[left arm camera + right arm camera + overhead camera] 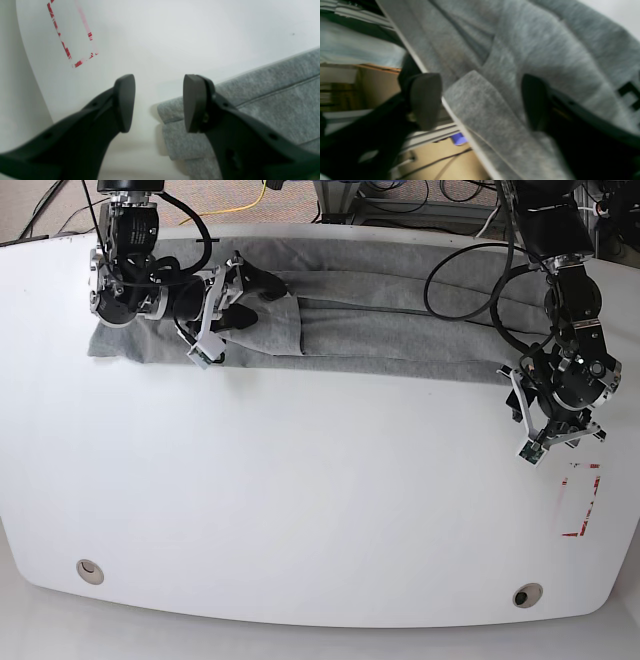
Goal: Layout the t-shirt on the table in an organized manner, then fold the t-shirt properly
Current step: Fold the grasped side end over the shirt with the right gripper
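Observation:
The grey t-shirt (400, 330) lies folded into a long band along the far edge of the white table (320, 510). My right gripper (480, 102) hovers high over the band's left part, open, with a loose flap of the t-shirt (520, 37) lying between its wide-apart fingers and one finger (426, 100) at the table's far edge. In the base view this right gripper (270, 292) is above the cloth. My left gripper (158, 102) is open and holds nothing; it stands over bare table (175, 37) beside the t-shirt's (275, 100) folded right end.
A red tape rectangle (66, 50) marks the table near its right edge, also in the base view (580, 532). Two metal grommets (90, 570) (527, 594) sit near the front edge. Behind the far edge are cables (450, 195) and cardboard boxes (377, 87).

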